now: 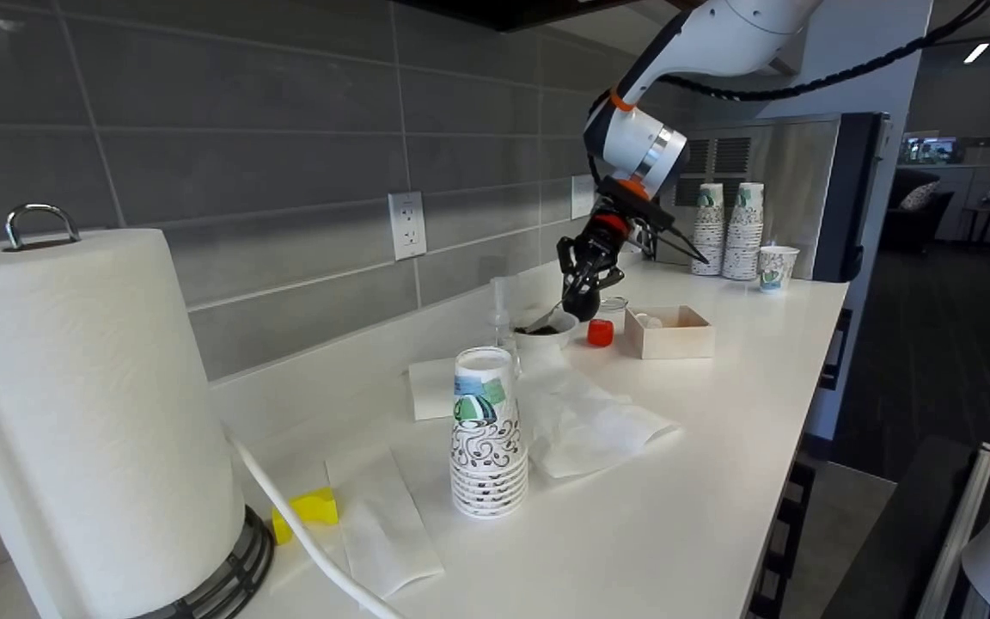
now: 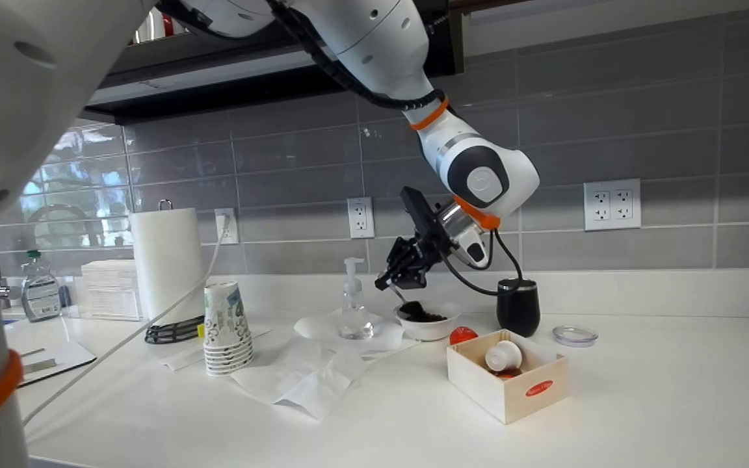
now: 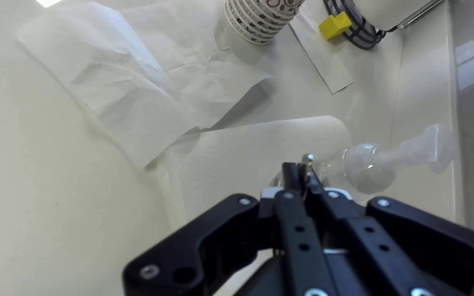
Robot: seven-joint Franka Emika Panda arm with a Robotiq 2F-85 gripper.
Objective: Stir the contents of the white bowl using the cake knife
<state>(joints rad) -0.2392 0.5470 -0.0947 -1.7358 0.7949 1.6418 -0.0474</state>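
The white bowl (image 2: 428,331) stands on the counter near the back wall and holds dark contents (image 2: 437,318). It also shows in an exterior view (image 1: 549,340). My gripper (image 2: 387,283) is above the bowl's rim, tilted, with its fingers closed on the thin metal handle of the cake knife (image 2: 399,294). The knife slants down into the bowl, and its wide lower end rests at the dark contents. In the wrist view the fingertips (image 3: 300,169) are together with a shiny metal end (image 3: 308,158) between them. The bowl is largely hidden behind the gripper there.
A clear pump bottle (image 2: 355,318) stands close beside the bowl. A red cap (image 2: 463,335), a black cup (image 2: 519,311), a wooden box (image 2: 478,383) and a clear lid (image 2: 575,335) are on its other side. Paper towels (image 2: 313,383) and stacked paper cups (image 2: 226,325) lie farther off.
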